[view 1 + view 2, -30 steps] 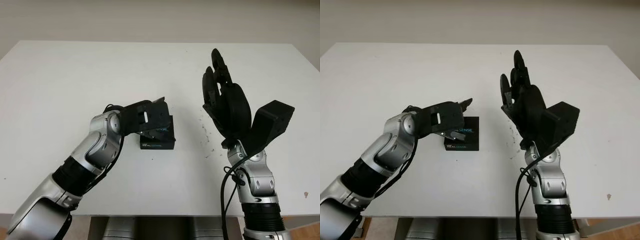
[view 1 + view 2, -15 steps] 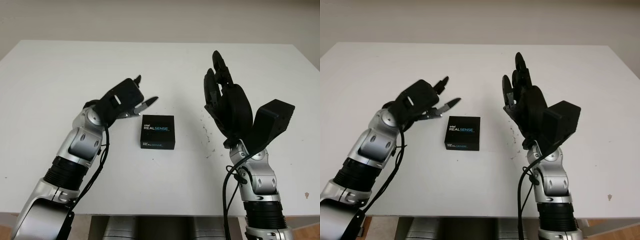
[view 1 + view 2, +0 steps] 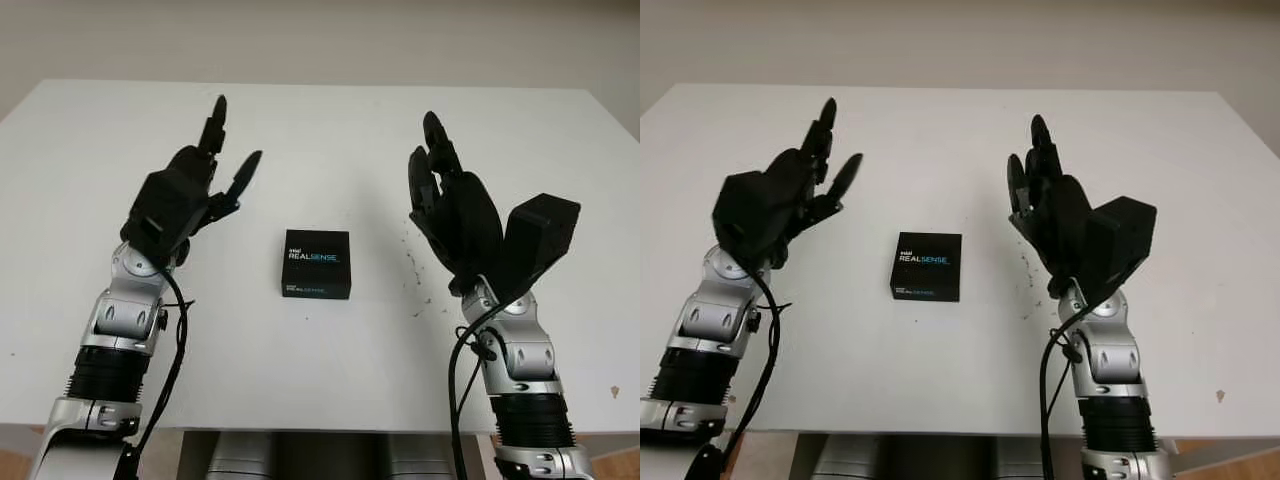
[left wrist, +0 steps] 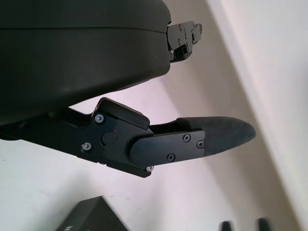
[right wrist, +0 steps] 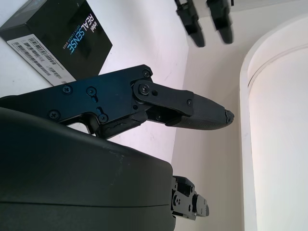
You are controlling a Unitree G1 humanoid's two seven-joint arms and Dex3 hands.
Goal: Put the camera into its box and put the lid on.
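Note:
A small black box (image 3: pixel 316 263) printed "intel REALSENSE" lies shut, lid on, at the middle of the white table (image 3: pixel 330 120). My left hand (image 3: pixel 230 148) is raised to the left of the box, open and holding nothing, well apart from it. On the box's other side my right hand (image 3: pixel 426 150) is also held up, palm toward the box, open and empty. In the right wrist view the box (image 5: pixel 57 41) lies beyond one black finger (image 5: pixel 187 109). A corner of the box (image 4: pixel 91 217) appears in the left wrist view under a finger (image 4: pixel 192 142).
Small dark specks (image 3: pixel 412 268) dot the table just right of the box. A brown spot (image 3: pixel 613 391) marks the table's front right corner. The table's front edge runs beneath both forearms.
My left hand lifted off the box, swung left and rose with its fingers pointing forward, uncovering the closed lid. The box stayed put. The right hand barely moved.

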